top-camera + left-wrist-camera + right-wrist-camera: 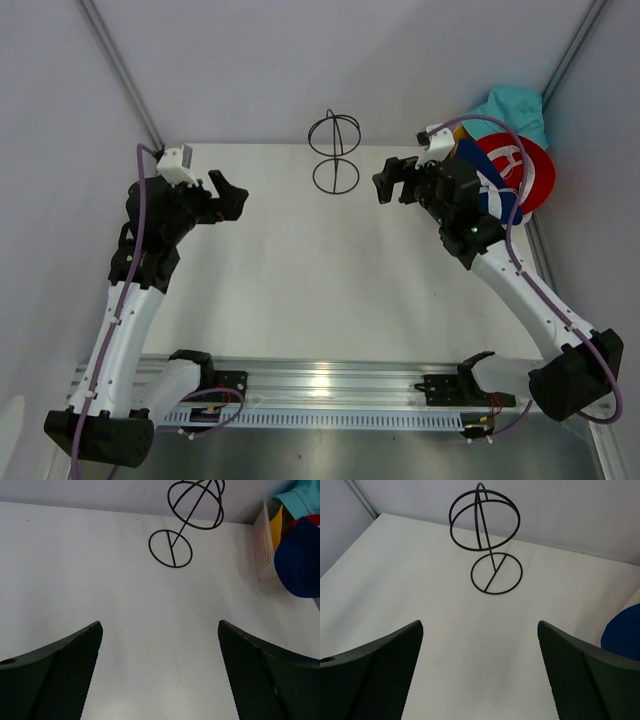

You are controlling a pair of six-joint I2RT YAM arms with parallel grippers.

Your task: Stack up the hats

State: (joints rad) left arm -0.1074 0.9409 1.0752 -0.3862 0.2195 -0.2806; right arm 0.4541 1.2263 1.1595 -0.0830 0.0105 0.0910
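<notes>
White walls box in a pale table, with a thin black wire frame standing upright near its far edge. The hats are all bunched in the far right corner, heaped in and over a white lattice basket. A navy hat hangs down the outside, a red hat lies behind it, a teal hat is draped on top, and a strip of yellow hat shows inside. Any other colours are hidden from where I stand.

Both hands are empty, with fingers spread wide. The left hand hovers over the left side of the table. The right hand is near the basket but points away from it, toward the frame.

Nothing looks stacked yet, so the first pick seems to be the job in hand. I'd say the right arm is best placed for it. It should go on to the wire frame and grip that first. Then it should lift a hat well clear of the basket wall so the others don't drag out with it.
</notes>
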